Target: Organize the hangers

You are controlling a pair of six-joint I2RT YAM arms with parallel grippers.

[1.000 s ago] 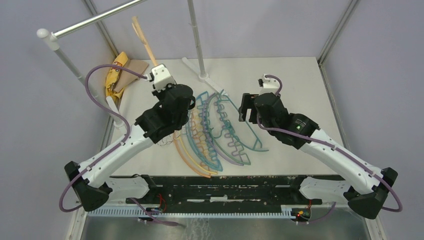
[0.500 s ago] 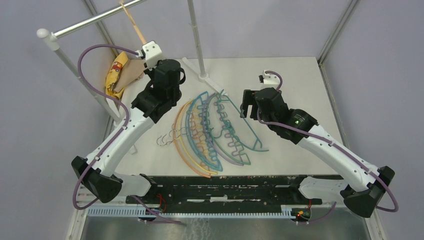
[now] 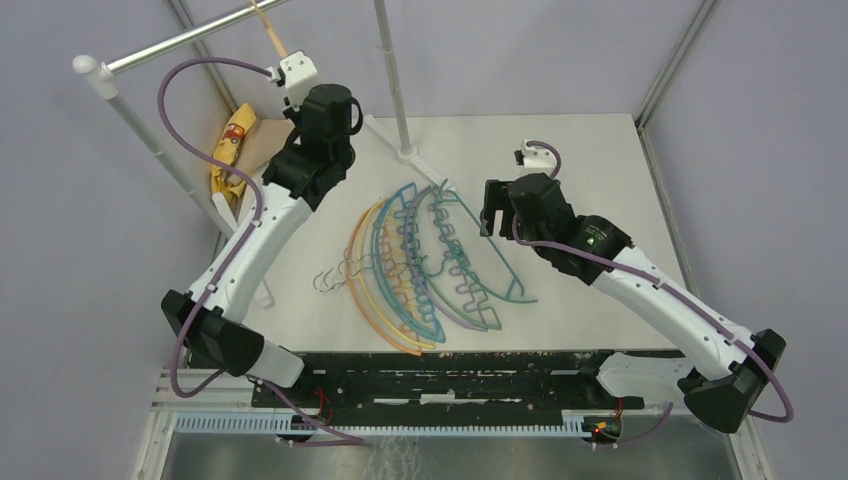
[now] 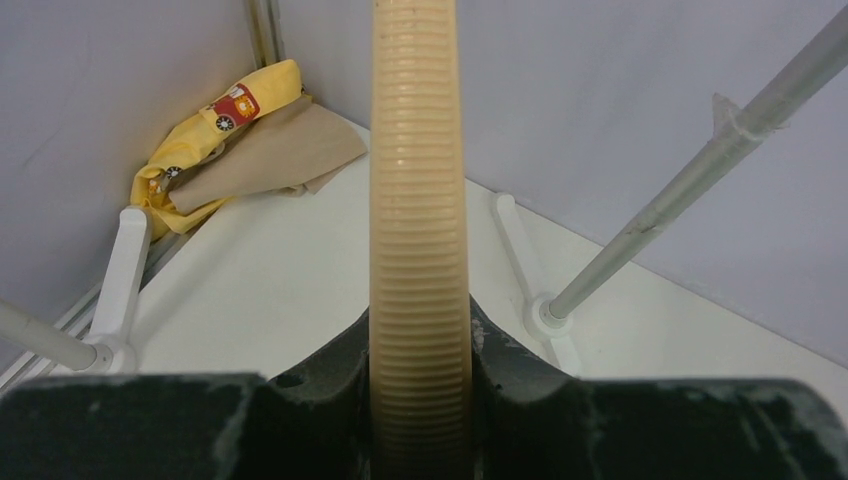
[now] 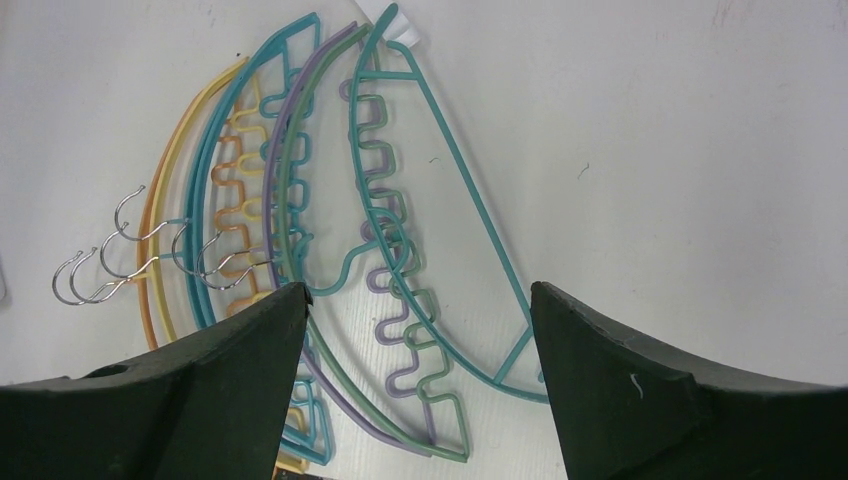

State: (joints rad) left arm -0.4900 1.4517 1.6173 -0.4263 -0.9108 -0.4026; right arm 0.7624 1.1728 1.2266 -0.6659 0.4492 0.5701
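Note:
Several thin hangers (image 3: 430, 260) in teal, green, purple, orange and yellow lie fanned out on the white table, with their metal hooks (image 3: 335, 278) to the left. They fill the right wrist view (image 5: 330, 200). My left gripper (image 3: 290, 72) is raised at the far left, shut on a tan ribbed hanger bar (image 3: 268, 30) that reaches up by the rack's horizontal bar (image 3: 190, 38). In the left wrist view the bar (image 4: 418, 200) runs straight up between the shut fingers of the gripper (image 4: 418, 400). My right gripper (image 3: 492, 210) is open and empty above the right side of the pile, as its wrist view (image 5: 415, 330) also shows.
A yellow and tan cloth (image 3: 232, 150) lies in the far left corner and shows in the left wrist view (image 4: 240, 130). The rack's upright pole (image 3: 392, 75) stands at the back middle on a white foot (image 4: 545, 310). Grey walls enclose the table.
My left arm has lifted slightly at the far left, with the tan hanger still up by the rack's horizontal bar. The right gripper has barely moved.

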